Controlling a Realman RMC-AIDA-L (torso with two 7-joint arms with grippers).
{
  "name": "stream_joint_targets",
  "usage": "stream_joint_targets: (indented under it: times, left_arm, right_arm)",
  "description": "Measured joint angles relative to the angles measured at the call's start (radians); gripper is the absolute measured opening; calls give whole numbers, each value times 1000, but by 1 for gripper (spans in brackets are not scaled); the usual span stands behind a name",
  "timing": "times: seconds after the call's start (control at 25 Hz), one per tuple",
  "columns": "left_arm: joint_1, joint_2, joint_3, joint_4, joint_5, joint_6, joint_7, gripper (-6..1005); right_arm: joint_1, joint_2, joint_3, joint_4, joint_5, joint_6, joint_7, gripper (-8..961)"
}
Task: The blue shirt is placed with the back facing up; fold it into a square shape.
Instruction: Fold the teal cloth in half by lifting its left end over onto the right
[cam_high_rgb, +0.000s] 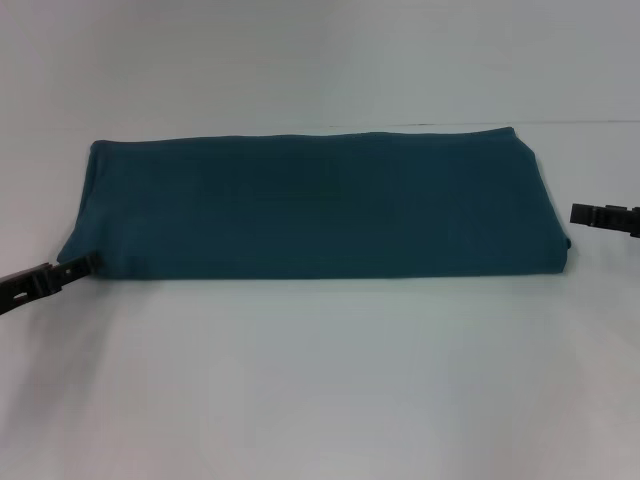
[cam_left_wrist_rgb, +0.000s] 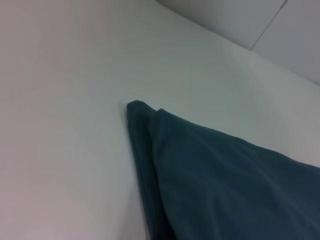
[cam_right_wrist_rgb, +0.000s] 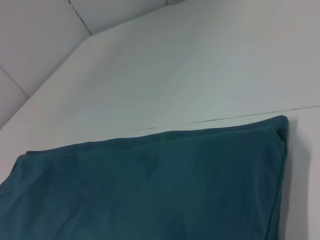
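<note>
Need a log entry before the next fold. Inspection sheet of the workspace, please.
Surface: white table, a thin seam line running across it behind the shirt.
Job's things: blue shirt folded into a long band lying flat across the table, plain side up; layered edges show at its left corner.
Clutter: nothing seen.
Grippers: left pincer low at the shirt's near left corner, touching its edge; right pincer at the shirt's right end, apart from it or barely touching, cannot tell which.
Cables: nothing seen.
Surroundings: pale panelled wall beyond the table edge.
</note>
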Motion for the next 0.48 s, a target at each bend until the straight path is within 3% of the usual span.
stream_joint_targets:
  times: [0.48]
  left_arm:
    - [-35,3,17,-36,0,-43,5,910]
  right_arm:
    - [0,5,-1,1,0,4,0,745]
